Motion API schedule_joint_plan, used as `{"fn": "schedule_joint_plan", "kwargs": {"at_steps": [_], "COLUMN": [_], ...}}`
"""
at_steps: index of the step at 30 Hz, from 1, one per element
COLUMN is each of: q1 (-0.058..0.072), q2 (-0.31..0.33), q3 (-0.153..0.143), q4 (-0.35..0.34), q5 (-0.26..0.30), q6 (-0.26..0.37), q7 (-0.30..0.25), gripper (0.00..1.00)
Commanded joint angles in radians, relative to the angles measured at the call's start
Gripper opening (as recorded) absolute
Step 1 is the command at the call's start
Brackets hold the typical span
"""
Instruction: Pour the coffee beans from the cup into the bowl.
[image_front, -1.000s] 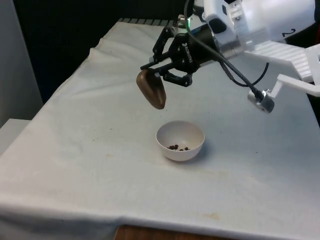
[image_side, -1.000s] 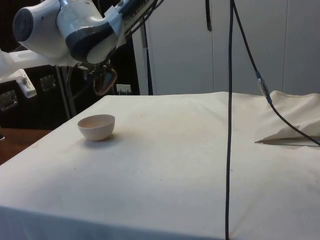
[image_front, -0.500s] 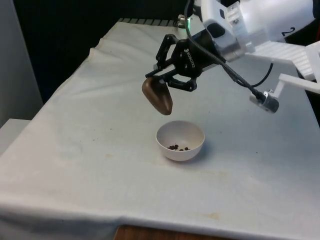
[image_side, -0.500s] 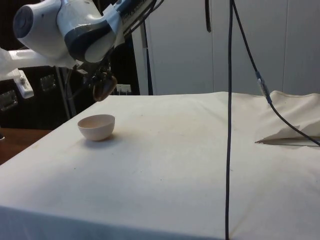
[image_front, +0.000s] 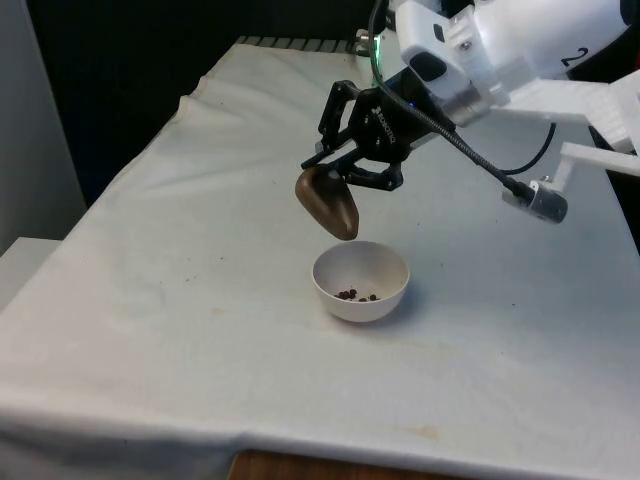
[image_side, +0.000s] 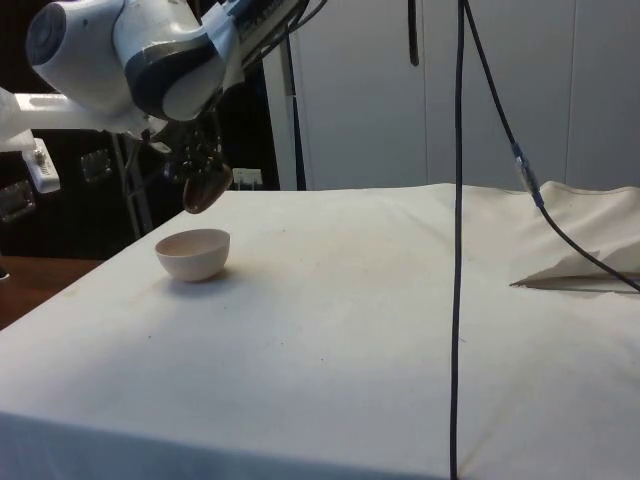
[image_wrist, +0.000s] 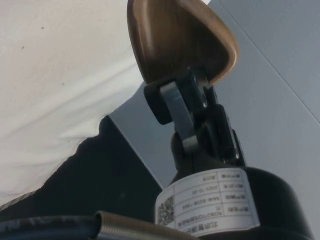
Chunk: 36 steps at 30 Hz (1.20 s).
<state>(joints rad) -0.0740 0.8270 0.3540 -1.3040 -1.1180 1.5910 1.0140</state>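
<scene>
So fingers (image_front: 335, 172) clamped on brown cup (image_front: 328, 202), tipped above bowl (image_front: 361, 281) rim; beans (image_front: 356, 295) visible from front, table (image_front: 200, 300) roomy around.

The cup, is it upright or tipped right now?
Tipped. In the front view the brown cup hangs steeply slanted in the end effector, its lower end just above the bowl, which holds a few beans.

Even soft light, faint shadows, no glare
</scene>
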Motion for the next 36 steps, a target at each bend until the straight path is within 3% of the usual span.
{"fn": "schedule_joint_plan", "kwargs": {"at_steps": [1,3,4,5,6,12,13,14,21,22,23,24,31,32,33,36], "q1": [-0.01,-0.01,0.0,-0.01,-0.011,-0.012,-0.002,-0.012,-0.014,-0.003,-0.014,-0.015,-0.017,-0.005,-0.017,-0.016], "q2": [-0.004,-0.005,-0.001,-0.005,-0.004,-0.006,-0.001,-0.006,-0.012,-0.007,-0.016,-0.017,-0.029,-0.02,-0.033,-0.039], "q3": [0.008,0.007,-0.001,0.008,0.008,0.005,-0.004,0.004,0.0,-0.012,-0.002,-0.003,-0.008,-0.017,-0.011,-0.017], "q4": [-0.003,-0.003,0.002,-0.002,-0.002,-0.002,0.004,-0.002,-0.002,0.006,-0.002,-0.003,-0.003,0.006,-0.003,-0.002], "q5": [0.016,0.028,0.02,0.034,0.04,0.081,0.074,0.086,0.136,0.137,0.149,0.156,0.201,0.192,0.214,0.235], "q6": [0.015,0.019,0.004,0.02,0.022,0.035,0.02,0.036,0.046,0.032,0.048,0.049,0.051,0.034,0.051,0.052], "q7": [-0.005,-0.005,0.0,-0.005,-0.005,-0.006,-0.001,-0.007,-0.014,-0.01,-0.018,-0.019,-0.032,-0.025,-0.037,-0.045], "gripper": [0.0,0.0,0.0,0.0,0.0,0.0,0.0,0.0,0.0,0.0,0.0,0.0,0.0,0.0,0.0,0.0]}}
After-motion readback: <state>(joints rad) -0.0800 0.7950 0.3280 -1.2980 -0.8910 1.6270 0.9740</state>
